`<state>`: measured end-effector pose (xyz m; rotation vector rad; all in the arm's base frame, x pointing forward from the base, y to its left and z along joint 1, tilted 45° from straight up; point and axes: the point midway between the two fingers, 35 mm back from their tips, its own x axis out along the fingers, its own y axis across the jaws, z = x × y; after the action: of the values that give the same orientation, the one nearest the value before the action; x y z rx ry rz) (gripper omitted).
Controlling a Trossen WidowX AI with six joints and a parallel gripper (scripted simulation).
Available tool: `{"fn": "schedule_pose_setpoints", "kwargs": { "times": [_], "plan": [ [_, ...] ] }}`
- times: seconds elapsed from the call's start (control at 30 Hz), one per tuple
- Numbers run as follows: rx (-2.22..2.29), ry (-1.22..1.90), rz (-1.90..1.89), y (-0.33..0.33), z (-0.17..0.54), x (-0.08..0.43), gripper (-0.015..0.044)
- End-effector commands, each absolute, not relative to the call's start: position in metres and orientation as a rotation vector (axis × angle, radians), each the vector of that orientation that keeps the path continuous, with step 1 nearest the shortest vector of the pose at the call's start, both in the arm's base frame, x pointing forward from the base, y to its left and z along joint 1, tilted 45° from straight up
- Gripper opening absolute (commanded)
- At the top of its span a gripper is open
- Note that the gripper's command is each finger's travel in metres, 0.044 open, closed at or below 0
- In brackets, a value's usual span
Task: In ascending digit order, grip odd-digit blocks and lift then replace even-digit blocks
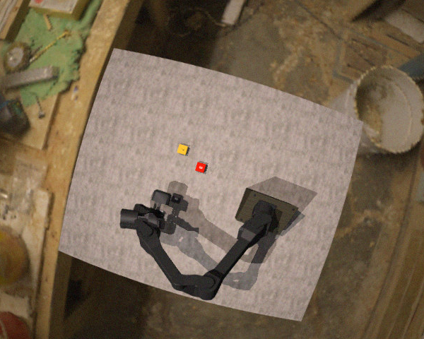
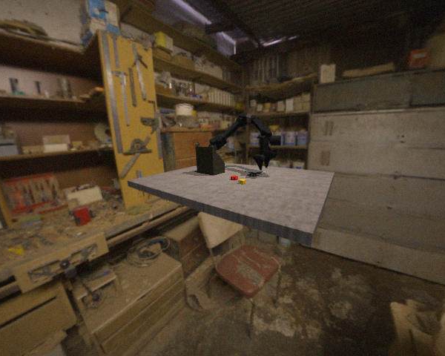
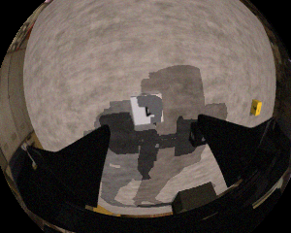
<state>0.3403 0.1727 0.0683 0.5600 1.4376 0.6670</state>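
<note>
The claw [image 1: 165, 212] [image 2: 262, 167] [image 3: 155, 123] is released, its black fingers spread wide with nothing gripped, and it points down above the white block [image 2: 264, 173] [image 3: 138, 113]. That block sits on the grey bench [image 1: 219, 105] [image 2: 276, 202] [image 3: 150, 39], apart from both fingers; in the wrist view it appears just beyond the space between the fingertips, partly covered by shadow. It carries a dark mark, but the digit cannot be read. The red block [image 1: 201, 167] [image 2: 233, 177] and the yellow block [image 1: 182, 149] [image 2: 242, 181] [image 3: 256, 107] rest flat on the bench near each other, a gap between them, both off to one side of the claw. A pale mark shows on the red block and a faint dark one on the yellow block, each too small to read. The black arm [image 1: 161, 257] [image 2: 230, 133] bends from its dark mounting block [image 1: 241, 207] [image 2: 205, 162] [image 3: 194, 198] and casts overlapping shadows over the bench. Beyond the bench edge in the top view stands a white bucket [image 1: 402, 109]; in the exterior view a chair with a worn red seat [image 2: 248, 268] stands below the bench.
</note>
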Motion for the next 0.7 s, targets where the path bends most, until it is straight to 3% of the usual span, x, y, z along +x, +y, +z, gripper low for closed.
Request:
{"fn": "schedule_pose_setpoints", "kwargs": {
  "times": [0.0, 0.17, 0.33, 0.67],
  "plan": [
    [0.554, 1.43, 0.68, 0.168, 0.078, 0.341, 0.0374],
    [0.551, 1.432, 0.677, 0.115, 0.129, 0.34, 0.0242],
    [0.552, 1.432, 0.678, 0.113, 0.132, 0.34, 0.012],
    [0.552, 1.432, 0.678, 0.113, 0.132, 0.34, 0.012]
  ]
}}
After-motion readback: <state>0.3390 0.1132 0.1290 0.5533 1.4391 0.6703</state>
